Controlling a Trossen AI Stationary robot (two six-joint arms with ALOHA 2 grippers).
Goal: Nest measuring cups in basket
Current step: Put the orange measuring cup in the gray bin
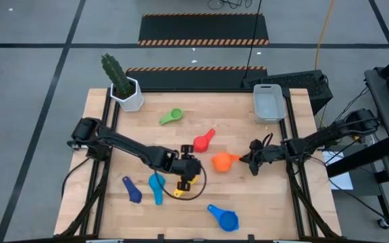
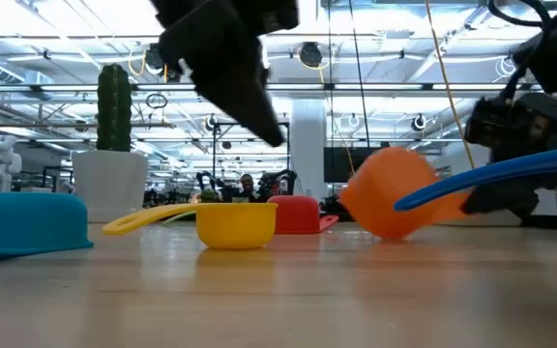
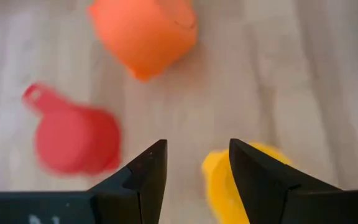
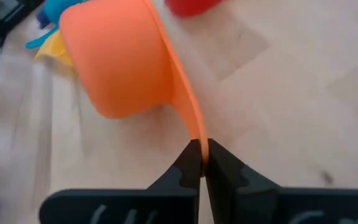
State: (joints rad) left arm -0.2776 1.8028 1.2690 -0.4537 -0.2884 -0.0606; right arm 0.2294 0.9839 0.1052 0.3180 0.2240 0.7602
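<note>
1. The right pincer (image 4: pixel 199 163) is clamped on the flat handle of the orange cup (image 1: pixel 221 161), right of the tabletop's middle; in the low view the cup (image 2: pixel 387 198) hangs tilted, and whether it touches the wood cannot be told.
2. The left pincer (image 3: pixel 194 177) hovers with its fingers apart over the yellow cup (image 1: pixel 182 188), holding nothing; the yellow cup (image 3: pixel 229 186) lies partly under one finger.
3. The basket (image 1: pixel 269 103) stands at the far right corner of the tabletop (image 1: pixel 248 196), close to the far edge and the right edge, well apart from the orange cup, with bare wood between them.
4. The red cup (image 1: pixel 203 140) lies just beside the orange one, on its far left side.
5. The green cup (image 1: pixel 170 117) lies alone toward the far edge, near the white cactus pot (image 1: pixel 130 96) at the far left corner.
6. The dark blue cup (image 1: pixel 132 189) and the light blue cup (image 1: pixel 157 186) lie close together near the front left, beside the left arm.
7. The blue cup (image 1: pixel 224 217) sits near the front edge, with open wood around it.
</note>
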